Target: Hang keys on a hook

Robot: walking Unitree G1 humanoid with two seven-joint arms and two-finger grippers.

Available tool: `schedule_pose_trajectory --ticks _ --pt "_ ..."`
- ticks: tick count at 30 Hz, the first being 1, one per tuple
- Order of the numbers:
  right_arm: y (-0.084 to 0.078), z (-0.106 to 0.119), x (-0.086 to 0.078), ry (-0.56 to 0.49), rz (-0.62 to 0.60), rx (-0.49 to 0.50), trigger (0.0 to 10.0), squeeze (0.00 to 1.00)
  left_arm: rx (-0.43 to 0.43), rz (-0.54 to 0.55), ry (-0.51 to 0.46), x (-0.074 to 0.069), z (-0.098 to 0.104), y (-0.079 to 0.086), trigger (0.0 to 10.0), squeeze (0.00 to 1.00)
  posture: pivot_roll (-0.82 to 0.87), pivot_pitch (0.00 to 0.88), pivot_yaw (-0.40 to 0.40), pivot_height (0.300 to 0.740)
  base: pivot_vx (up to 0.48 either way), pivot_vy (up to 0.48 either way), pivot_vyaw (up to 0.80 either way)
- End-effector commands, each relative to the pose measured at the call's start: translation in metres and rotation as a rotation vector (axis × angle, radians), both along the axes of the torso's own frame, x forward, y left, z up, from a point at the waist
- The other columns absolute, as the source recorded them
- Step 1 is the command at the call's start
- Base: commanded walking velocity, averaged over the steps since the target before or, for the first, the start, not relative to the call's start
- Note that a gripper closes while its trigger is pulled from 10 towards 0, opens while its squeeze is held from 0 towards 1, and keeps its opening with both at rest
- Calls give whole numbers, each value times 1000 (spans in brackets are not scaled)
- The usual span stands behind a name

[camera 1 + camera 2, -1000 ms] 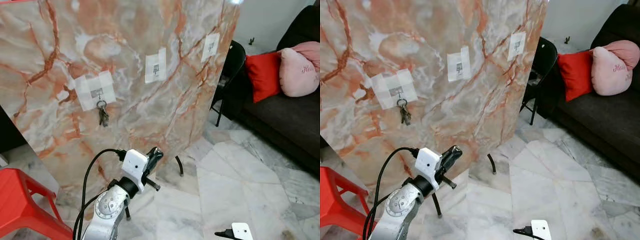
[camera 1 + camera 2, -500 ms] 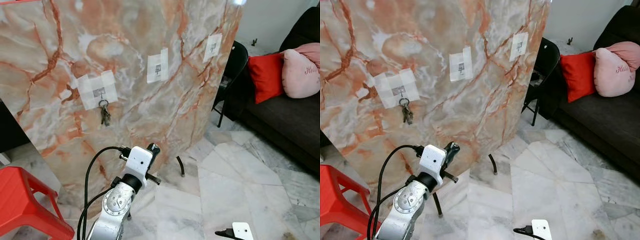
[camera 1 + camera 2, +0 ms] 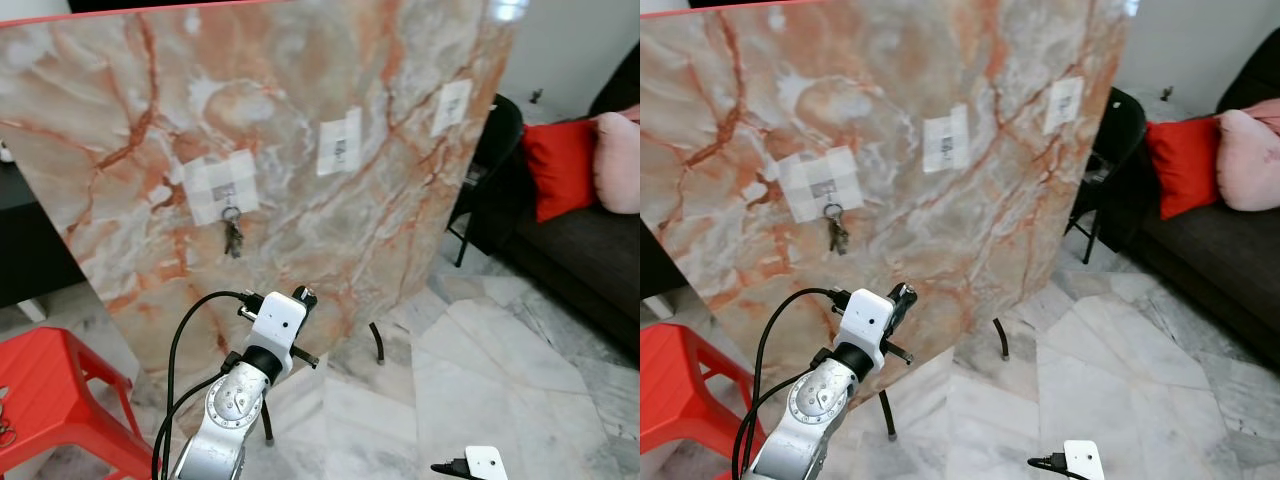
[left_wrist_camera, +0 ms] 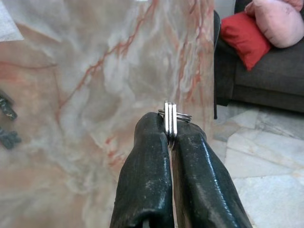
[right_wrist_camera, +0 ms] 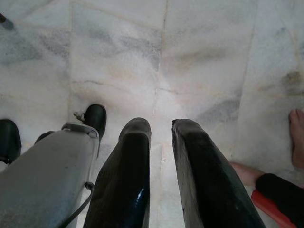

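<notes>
A red stool (image 3: 45,385) stood at the far left. Next to it the left arm reached up and forward toward the marble board (image 3: 300,110), its wrist bent so the left gripper (image 4: 170,135) pointed at the slab, stopping short of it. The fingers were pressed together on a silver key ring (image 4: 171,118), seen edge-on as stacked steel loops standing up from the tips; whatever hung below it was hidden. On the board, a taped hook (image 3: 222,185) already carried a dark bunch of keys (image 3: 233,237), above and left of the gripper. Two more taped hooks (image 3: 340,148) sat further right. The right gripper (image 5: 159,137) hung low over the marble floor (image 5: 190,57), fingers slightly apart and holding nothing. A sofa (image 3: 590,230) with a red cushion (image 3: 558,165) stood at the far right.
</notes>
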State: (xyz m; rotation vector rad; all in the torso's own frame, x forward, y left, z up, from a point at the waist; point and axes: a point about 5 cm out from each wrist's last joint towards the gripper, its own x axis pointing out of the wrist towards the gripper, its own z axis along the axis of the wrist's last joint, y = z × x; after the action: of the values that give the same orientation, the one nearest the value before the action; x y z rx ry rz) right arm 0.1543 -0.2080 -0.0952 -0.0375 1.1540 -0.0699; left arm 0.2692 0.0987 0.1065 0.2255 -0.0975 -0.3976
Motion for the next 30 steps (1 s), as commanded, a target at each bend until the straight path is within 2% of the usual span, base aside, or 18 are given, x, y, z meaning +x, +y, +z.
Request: schedule_pose_trajectory --ticks 1,9,18,30 --pt "-4 1 1 -8 -5 -13 10000 0 20 -21 -1 0 -1 -6 10000 0 114 0 -108 740 322 0 0" --pt "-4 1 0 -7 -17 -10 10000 0 13 -74 0 -4 -1 -8 10000 0 115 0 -107 740 240 0 0" --pt "-4 0 -1 5 5 -10 10000 0 -13 -151 4 -14 -2 -12 10000 0 121 0 -108 740 0 0 -783" --pt "-3 1 0 4 13 -10 10000 0 -10 -113 -14 -8 2 -8 10000 0 123 0 -109 740 0 0 -760"
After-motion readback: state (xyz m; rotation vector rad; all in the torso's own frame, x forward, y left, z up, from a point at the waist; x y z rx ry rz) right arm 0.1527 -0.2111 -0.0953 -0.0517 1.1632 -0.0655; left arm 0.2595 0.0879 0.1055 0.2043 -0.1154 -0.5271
